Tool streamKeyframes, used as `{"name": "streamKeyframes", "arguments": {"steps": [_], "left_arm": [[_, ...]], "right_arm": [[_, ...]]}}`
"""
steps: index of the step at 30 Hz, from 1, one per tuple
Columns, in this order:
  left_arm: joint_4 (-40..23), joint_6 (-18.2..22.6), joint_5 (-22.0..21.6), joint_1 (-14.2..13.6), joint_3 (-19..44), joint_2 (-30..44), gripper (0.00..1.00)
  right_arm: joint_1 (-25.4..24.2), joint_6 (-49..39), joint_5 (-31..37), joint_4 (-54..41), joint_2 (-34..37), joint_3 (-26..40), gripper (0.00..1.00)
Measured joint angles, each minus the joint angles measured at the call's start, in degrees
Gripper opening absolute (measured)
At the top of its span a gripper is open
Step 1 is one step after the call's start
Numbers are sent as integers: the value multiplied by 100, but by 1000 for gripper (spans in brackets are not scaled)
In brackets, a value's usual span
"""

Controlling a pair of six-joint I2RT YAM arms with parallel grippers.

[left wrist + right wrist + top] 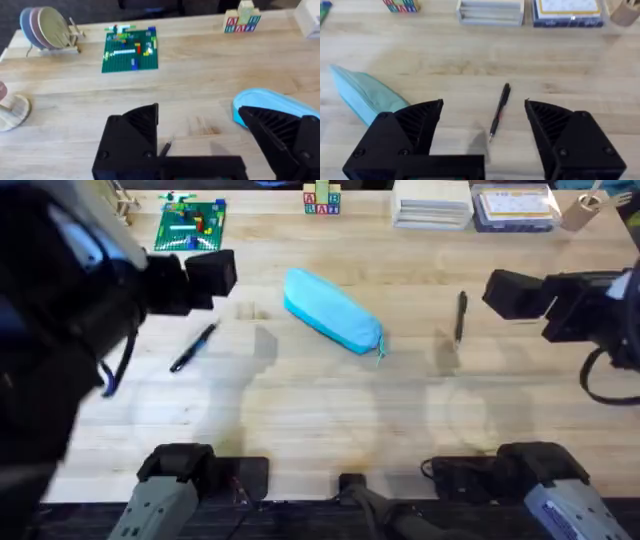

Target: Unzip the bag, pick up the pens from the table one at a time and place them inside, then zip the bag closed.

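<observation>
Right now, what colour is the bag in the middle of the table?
The bag is light blue, a bit turquoise. It shows best in the overhead view.

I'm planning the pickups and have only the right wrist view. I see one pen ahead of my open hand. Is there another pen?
Observer: Yes, a second pen lies on the table on the bag's other side, toward the left arm.
Operator: Is the left hand free to take it?
Observer: The left hand is open and holds nothing, close to that pen.
Operator: Where is the zipper's pull cord?
Observer: The pull cord is at the bag's end nearer the pen you see.
</observation>
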Motion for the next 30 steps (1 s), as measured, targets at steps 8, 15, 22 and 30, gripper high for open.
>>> {"name": "streamKeyframes", "arguments": {"steps": [8,15,22,30], "left_arm": [[-928,38,18,0,1113,1350,992],[-1012,54,22,0,1604,2022,992],[-1030,69,37,0,1627,2362,993],[-1229,69,39,0,1630,2383,993]], "right_arm": [[0,-47,2,-751,900,593,997],[0,-66,0,-1062,1670,758,998],[2,-69,0,-1057,2051,762,997],[1,-69,1,-1037,2051,775,997]]}}
